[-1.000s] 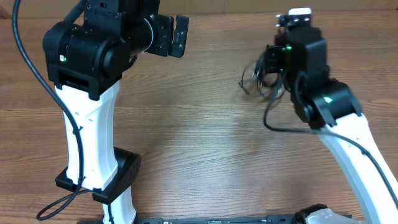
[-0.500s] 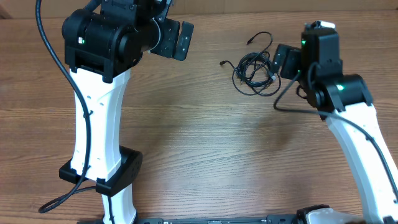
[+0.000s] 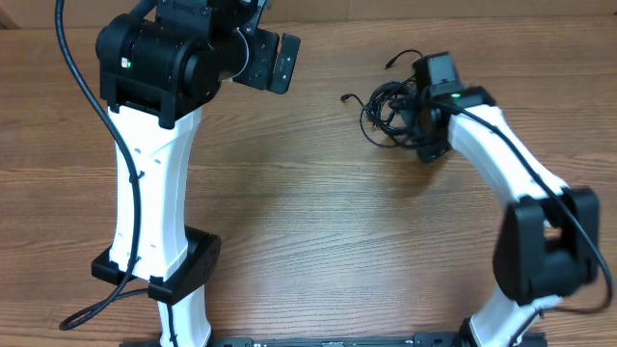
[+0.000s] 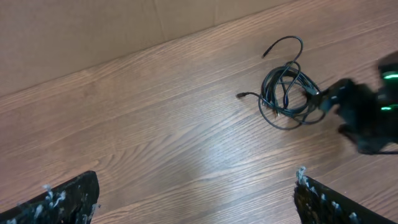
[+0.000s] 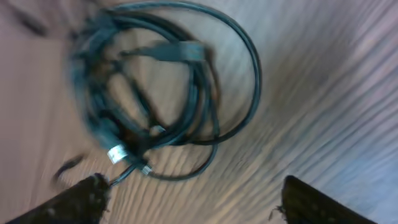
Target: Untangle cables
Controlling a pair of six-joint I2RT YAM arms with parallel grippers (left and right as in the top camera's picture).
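Wood-grain table point(image 3: 308, 222), with a tan board point(image 4: 93, 31) standing along its far edge. Cables point(image 3: 390, 111): thin black cords lying flat on the wood in a loose coil, several loops crossing and tangled through one another. They sit just ahead of the right gripper point(image 3: 418, 120), beyond its fingertips and not between them. From overhead I cannot tell whether a finger touches the nearest loop.

Right wrist view is blurred. The cables point(image 5: 161, 81) fill the area ahead of the gripper and slightly to one side. A silvery plug point(image 5: 116, 154) lies at the near edge of the bundle, close to one fingertip. Right gripper point(image 5: 199, 202) is spread wide, released, grasping nothing, with wood showing between its two fingers.

One loose end point(image 4: 283, 45) curls off toward the board. A second loose end point(image 4: 240, 95) points out of the coil on the side away from the right gripper.

Left gripper point(image 3: 272, 60) is held high above the table, well apart from the cables, which lie far ahead and to its right in its own view. Its jaws are spread fully and empty, over plain wood.
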